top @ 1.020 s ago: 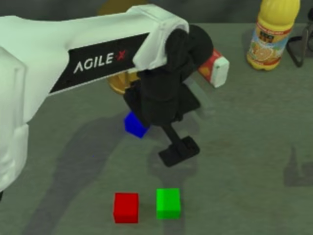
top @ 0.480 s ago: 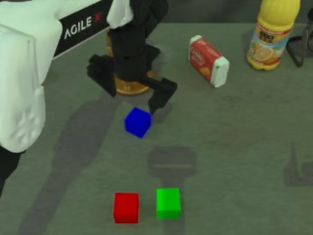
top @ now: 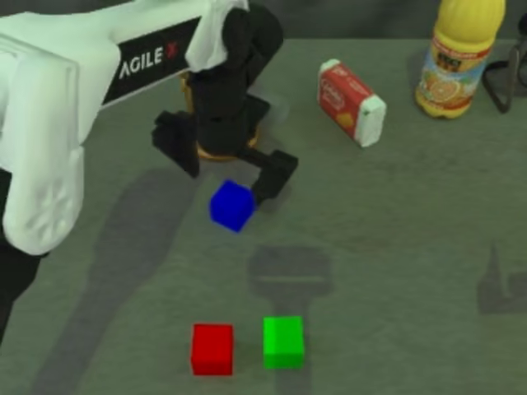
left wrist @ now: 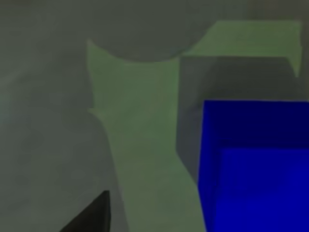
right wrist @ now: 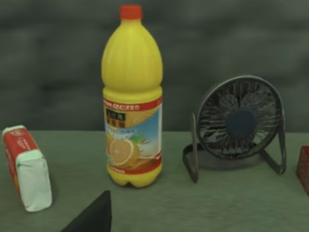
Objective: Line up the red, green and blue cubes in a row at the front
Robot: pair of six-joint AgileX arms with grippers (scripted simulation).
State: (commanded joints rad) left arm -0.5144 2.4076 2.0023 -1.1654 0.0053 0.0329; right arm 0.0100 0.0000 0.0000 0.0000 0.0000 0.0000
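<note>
The blue cube (top: 230, 205) lies left of the table's middle, turned a little askew. My left gripper (top: 225, 161) hangs open just behind and above it, one finger (top: 176, 146) to the left and the other finger (top: 273, 174) by the cube's back right corner. In the left wrist view the blue cube (left wrist: 256, 164) fills one side close up, and a single dark fingertip (left wrist: 94, 217) shows apart from it. The red cube (top: 212, 348) and green cube (top: 283, 341) sit side by side near the front edge. My right arm is out of the top view; its fingertip (right wrist: 94, 215) shows in the right wrist view.
A golden hourglass (top: 212, 151) stands mostly hidden under my left gripper. Behind it to the right lies a red-and-white packet (top: 352, 101). An orange juice bottle (top: 457, 53) and a small black fan (right wrist: 239, 121) stand at the back right.
My left arm swung back and left from above the green cube to the blue cube. In the last half second it sank slightly closer to the cube. No cube moved.
</note>
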